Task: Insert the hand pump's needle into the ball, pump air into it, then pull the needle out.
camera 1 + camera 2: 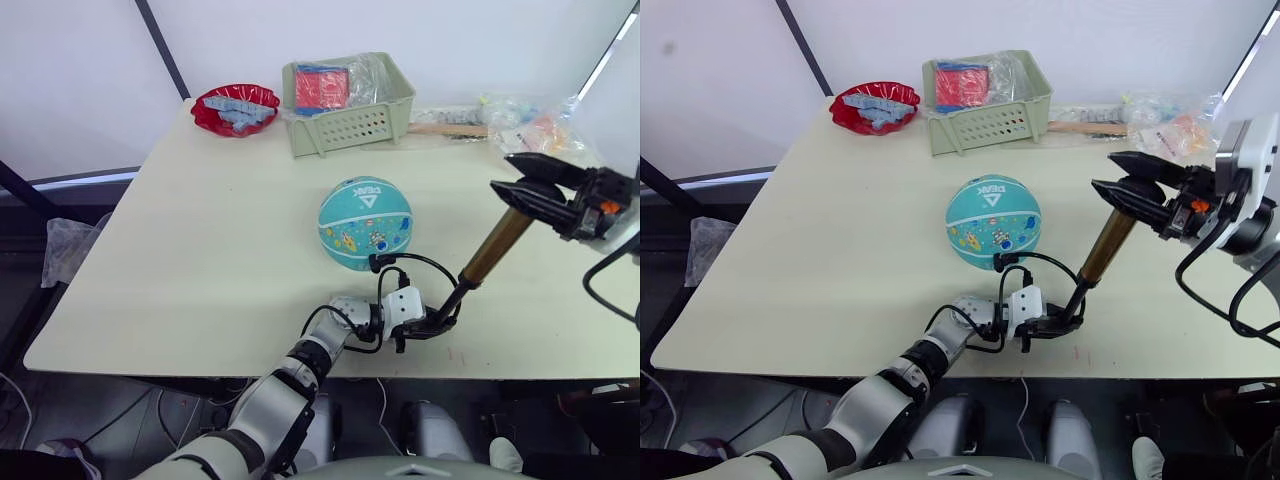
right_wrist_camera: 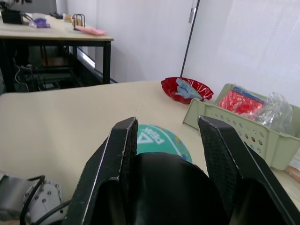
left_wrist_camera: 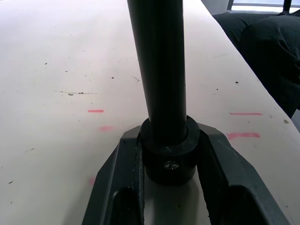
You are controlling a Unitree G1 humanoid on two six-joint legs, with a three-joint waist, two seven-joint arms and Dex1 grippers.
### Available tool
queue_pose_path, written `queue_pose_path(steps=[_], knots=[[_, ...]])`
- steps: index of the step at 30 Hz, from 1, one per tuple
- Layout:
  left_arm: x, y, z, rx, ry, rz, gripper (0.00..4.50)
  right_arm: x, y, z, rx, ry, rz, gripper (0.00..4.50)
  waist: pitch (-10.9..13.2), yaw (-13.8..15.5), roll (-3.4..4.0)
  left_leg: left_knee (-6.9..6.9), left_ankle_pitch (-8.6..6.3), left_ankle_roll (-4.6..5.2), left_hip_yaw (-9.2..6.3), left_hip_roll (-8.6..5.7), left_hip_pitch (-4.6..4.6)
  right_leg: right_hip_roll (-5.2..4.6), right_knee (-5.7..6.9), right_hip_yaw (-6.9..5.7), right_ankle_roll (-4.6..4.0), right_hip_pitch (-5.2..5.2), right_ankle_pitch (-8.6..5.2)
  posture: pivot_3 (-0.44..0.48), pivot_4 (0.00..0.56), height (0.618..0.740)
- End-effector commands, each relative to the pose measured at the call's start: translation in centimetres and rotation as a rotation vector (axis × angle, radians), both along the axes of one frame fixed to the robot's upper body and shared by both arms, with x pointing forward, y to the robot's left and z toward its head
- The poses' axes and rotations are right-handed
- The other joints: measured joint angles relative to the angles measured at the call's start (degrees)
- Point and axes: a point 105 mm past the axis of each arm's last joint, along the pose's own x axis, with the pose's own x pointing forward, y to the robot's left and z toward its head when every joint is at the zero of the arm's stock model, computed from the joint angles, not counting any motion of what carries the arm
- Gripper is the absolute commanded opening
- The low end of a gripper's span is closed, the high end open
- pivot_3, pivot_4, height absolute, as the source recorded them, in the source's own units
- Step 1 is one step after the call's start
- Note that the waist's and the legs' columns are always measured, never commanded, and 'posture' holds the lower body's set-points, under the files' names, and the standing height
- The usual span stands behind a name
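My left claw (image 1: 432,325) clamps the hand pump (image 1: 495,247) base near me, right claw (image 1: 530,180) gripping its handle; ball (image 1: 365,223) beyond looks light, roll-prone.

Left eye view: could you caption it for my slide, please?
Left pincer steadies hand pump base; right pincer grips its handle beside ball.

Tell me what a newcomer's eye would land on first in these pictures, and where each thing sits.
First the teal ball, alone in the middle of the pale table. Next the hand pump slanting beside it on the robot's right: the left gripper clamps its black base near the table's front edge and the right gripper is closed around the T-handle at its top. At the far edge sit a green basket and a red bowl.
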Motion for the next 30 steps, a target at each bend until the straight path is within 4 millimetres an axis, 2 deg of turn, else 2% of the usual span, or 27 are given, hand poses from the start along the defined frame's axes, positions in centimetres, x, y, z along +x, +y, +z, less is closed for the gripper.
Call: queue_pose_path(steps=[1, 4, 10, 17, 20, 23, 30], knots=[[-2.2, 2.1, -4.4, 0.167, 0.12, -0.024, 1.03, 0.1, 0.0, -3.0, -0.087, 0.04, -0.025, 1.55, -0.01, -0.04, -0.01, 0.01, 0.0, 0.0, 0.01, 0.0, 0.01, 0.0, 0.0, 0.01, 0.0, 0.01, 0.0, 0.0, 0.15, 0.738], [-2.2, 2.1, -4.4, 0.166, 0.123, -0.024, 1.03, 0.1, 0.3, -5.7, -0.098, 0.087, -0.026, 1.55, -0.29, -0.07, -0.32, 0.01, 0.0, 0.0, -0.01, 0.02, 0.06, 0.03, 0.0, 0.0, 0.0, 0.01, -0.01, 0.0, 0.15, 0.738], [-2.1, 2.0, -4.3, 0.161, 0.115, -0.007, 1.03, -0.2, 1.1, -10.6, -0.104, 0.171, -0.009, 1.55, -0.54, -0.06, -0.49, 0.0, 0.0, 0.0, -0.05, 0.05, 0.08, 0.08, 0.0, -0.02, 0.0, 0.03, -0.01, 0.0, 0.15, 0.738], [-2.0, 2.0, -4.3, 0.157, 0.12, 0.003, 1.03, -0.5, 2.0, -13.8, -0.102, 0.228, 0.008, 1.54, -0.87, -0.06, -0.66, 0.0, 0.0, -0.01, -0.06, 0.07, 0.14, 0.09, 0.01, -0.02, -0.01, 0.06, -0.01, 0.0, 0.15, 0.738], [-1.9, 2.1, -4.3, 0.156, 0.119, 0.004, 1.03, -0.4, 2.3, -13.2, -0.083, 0.206, 0.013, 1.54, -0.87, -0.04, -0.63, 0.0, 0.0, -0.01, -0.05, 0.08, 0.13, 0.09, 0.01, -0.02, -0.02, 0.06, -0.02, 0.0, 0.15, 0.738], [-2.0, 2.1, -4.3, 0.158, 0.114, -0.007, 1.03, 0.1, 2.1, -10.4, -0.055, 0.137, 0.007, 1.54, -0.86, -0.02, -0.61, -0.01, 0.0, -0.01, -0.05, 0.07, 0.12, 0.09, 0.0, -0.02, -0.02, 0.05, -0.01, 0.0, 0.15, 0.738], [-2.0, 2.0, -4.3, 0.151, 0.126, 0.0, 1.03, 0.7, 1.1, -5.6, -0.02, 0.045, -0.01, 1.54, -0.48, 0.02, -0.14, 0.0, 0.0, -0.01, -0.03, 0.05, 0.0, 0.06, 0.0, -0.02, -0.02, -0.03, -0.01, 0.0, 0.15, 0.738]])
